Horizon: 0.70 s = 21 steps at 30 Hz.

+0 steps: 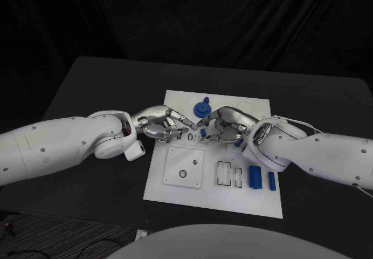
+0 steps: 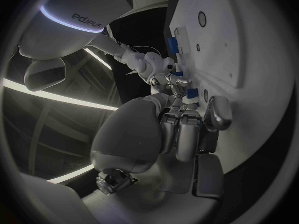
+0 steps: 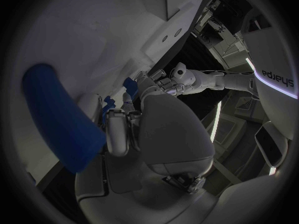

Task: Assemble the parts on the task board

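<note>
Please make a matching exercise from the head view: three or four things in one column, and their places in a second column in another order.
Things:
1. blue gear
2. two blue bars
3. left hand
4. square white plate

Places:
A. board's near right part
B. board's far edge
C. board's near left part
D. over the board's left edge

Pairs: 1-B, 2-A, 3-D, 4-C

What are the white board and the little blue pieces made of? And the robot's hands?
The task board looks like matte white plastic: flat and even, no glare. The blue parts look like smooth plastic too, solid colour throughout. The left hand and right hand look like polished metal, silvery with bright glints, though it could be a coating.
</note>
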{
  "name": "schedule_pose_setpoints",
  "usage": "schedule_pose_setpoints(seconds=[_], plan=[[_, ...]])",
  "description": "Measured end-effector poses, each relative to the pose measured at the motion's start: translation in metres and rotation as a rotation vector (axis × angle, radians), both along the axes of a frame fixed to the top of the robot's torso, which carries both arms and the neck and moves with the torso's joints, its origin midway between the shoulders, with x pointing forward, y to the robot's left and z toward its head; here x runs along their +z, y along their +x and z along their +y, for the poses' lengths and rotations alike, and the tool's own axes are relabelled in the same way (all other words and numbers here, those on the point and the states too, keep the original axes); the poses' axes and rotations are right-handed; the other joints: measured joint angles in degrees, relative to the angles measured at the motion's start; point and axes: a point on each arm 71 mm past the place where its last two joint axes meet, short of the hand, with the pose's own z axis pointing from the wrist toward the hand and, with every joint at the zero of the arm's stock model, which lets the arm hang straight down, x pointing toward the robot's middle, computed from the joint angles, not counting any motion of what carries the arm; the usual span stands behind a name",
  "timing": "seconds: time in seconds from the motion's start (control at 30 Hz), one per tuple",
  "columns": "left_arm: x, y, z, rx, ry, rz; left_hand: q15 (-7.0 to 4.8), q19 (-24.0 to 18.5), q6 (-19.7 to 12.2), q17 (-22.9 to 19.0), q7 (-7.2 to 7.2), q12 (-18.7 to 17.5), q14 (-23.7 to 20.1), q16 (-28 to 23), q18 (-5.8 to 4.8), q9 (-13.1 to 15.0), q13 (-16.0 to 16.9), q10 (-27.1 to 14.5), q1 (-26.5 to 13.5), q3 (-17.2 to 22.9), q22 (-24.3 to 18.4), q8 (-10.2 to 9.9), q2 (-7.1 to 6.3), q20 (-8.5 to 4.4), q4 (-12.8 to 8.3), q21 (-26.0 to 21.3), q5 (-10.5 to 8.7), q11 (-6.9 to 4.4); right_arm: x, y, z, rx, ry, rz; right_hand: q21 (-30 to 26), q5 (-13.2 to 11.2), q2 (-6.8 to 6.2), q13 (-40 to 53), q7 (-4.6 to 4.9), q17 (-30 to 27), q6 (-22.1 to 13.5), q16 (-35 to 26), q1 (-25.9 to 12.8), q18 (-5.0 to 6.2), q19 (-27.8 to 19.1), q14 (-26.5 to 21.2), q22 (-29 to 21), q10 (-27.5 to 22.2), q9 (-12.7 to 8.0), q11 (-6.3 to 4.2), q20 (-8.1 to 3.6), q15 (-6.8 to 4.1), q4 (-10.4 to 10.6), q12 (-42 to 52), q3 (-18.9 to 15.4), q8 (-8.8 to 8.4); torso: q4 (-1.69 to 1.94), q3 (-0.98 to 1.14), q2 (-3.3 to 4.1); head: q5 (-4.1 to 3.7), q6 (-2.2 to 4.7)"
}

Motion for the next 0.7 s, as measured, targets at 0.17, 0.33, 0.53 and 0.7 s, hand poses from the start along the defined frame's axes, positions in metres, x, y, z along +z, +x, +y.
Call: schedule_pose_setpoints(seconds=[0.17, 0.33, 0.53, 0.7], plan=[[0.0, 0.0, 0.0, 0.001, 0.001, 0.001, 0.0, 0.0, 0.0, 0.0, 0.0, 0.0, 0.0, 0.0, 0.0, 0.0, 0.0, 0.0, 0.0, 0.0, 0.0, 0.0, 0.0, 0.0, 0.0, 0.0, 0.0, 0.0, 0.0, -0.001, -0.001, 0.001, 0.002, -0.002, -0.1, -0.2, -0.82, 0.0, -0.28, 0.0, -1.3, 0.0, -0.2, -0.5, 0.1, 0.0, 0.0, 0.0, -0.8, 0.0, -0.29, -0.1, 1.8, -0.1, -0.7, 0.0, -0.01, 0.0, 0.0, 0.01, 0.0], [0.0, 0.0, 0.002, 0.003, 0.002, 0.001, 0.0, 0.0, 0.0, 0.0, 0.0, 0.0, 0.0, 0.0, 0.0, 0.0, 0.0, 0.0, 0.0, 0.0, 0.0, 0.0, 0.0, 0.0, 0.0, 0.0, 0.0, 0.0, 0.001, -0.002, -0.005, -0.003, 0.013, -0.014, 0.2, -0.2, -1.92, 0.0, -0.22, 0.0, -1.4, 0.0, -0.9, -1.9, 0.2, 0.0, 0.0, 0.0, -1.1, 0.01, -0.38, -0.1, 4.0, -0.1, -1.4, 0.19, 0.0, 0.0, -0.01, 0.17, 0.0], [0.001, -0.002, 0.005, 0.01, 0.002, 0.001, -0.2, 0.0, 0.2, 0.0, 0.2, 0.0, 0.2, 0.0, 0.0, 0.0, 0.0, -0.1, 0.0, 0.0, 0.0, 0.2, 0.0, -0.03, 0.0, -0.1, 0.0, -0.06, 0.019, 0.002, -0.016, -0.028, 0.037, -0.078, 0.5, -0.2, -2.19, 0.0, 0.31, 0.0, -0.8, 0.0, -4.4, -1.73, 0.2, 0.0, 0.0, 0.0, -1.5, 0.01, -0.37, -0.1, 4.6, -0.1, -3.6, 0.74, 0.01, 0.0, -0.06, 0.28, 0.0], [0.002, -0.004, 0.011, 0.028, 0.003, -0.005, -0.2, -0.2, 0.0, 0.0, -0.02, 0.0, 0.2, 0.0, -0.01, 0.0, 0.0, 0.0, -0.3, 0.0, 0.0, 0.2, -0.31, -0.21, 0.0, -0.2, 0.0, -0.41, 0.055, 0.008, -0.024, -0.041, 0.075, -0.176, -0.4, -0.2, -1.5, 0.0, 0.92, 0.0, -0.2, -0.1, -12.3, -1.73, 0.0, 0.0, 0.0, 0.0, -2.0, 0.02, -0.14, -0.1, 4.7, -0.7, -5.2, 1.13, 0.01, -0.02, -0.07, 0.49, 0.0]])
